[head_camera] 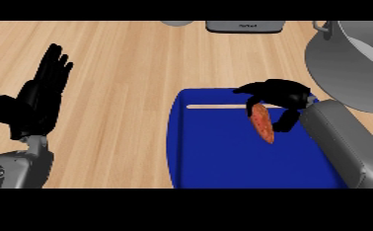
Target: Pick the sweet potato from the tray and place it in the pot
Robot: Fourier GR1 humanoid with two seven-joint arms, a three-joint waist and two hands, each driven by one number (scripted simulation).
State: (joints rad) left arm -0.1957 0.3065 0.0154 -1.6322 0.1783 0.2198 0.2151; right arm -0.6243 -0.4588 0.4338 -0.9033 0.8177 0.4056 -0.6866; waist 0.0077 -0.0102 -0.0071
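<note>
right hand [280,96] over blue tray [218,166], fingers [285,121] curled round sweet potato [262,124], grasping it; potato hangs tilted above tray's upper right part. grey pot [339,52] at top right of wooden table [124,62], apart from potato. left hand [40,96] resting at left edge, fingers straight, released.

Bare wood lies open across the middle of the surface [131,77], between the left robot hand [40,96] resting near the left edge and the blue tray [218,161] at the near right. A pot [339,57] crowds the far right corner, just beyond the tray. Two grey objects [244,26] line the far edge.
</note>
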